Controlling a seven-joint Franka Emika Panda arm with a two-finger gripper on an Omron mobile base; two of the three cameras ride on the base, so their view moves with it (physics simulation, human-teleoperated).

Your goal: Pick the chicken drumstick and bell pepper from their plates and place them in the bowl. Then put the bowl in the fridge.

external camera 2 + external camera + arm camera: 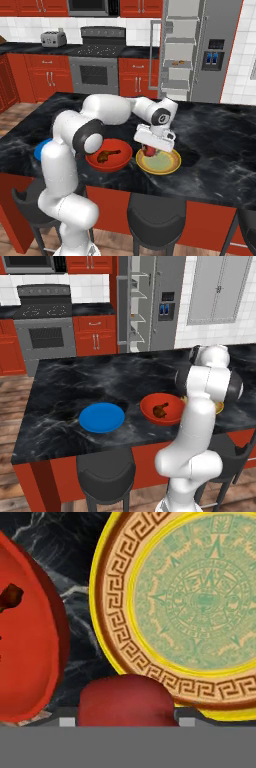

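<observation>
The red bell pepper [127, 702] is held above the yellow plate [200, 602], between the tips of my gripper [127, 722]. The jaws are closed on it from either side. From the right base, the gripper [150, 148] points down, holding the bell pepper [148, 152] above the yellow plate [167, 165]. The chicken drumstick [107, 155] lies inside the red bowl [95, 161], just left of that plate. The blue plate [101, 417] lies bare, left of the bowl [150, 402]. The fridge [215, 55] stands behind the counter.
The fridge's left door is open, showing pale shelves [177, 50]. The black marble counter [65, 386] has dark stools [106, 472] along its near edge. A stove [45, 326] and red cabinets line the back wall.
</observation>
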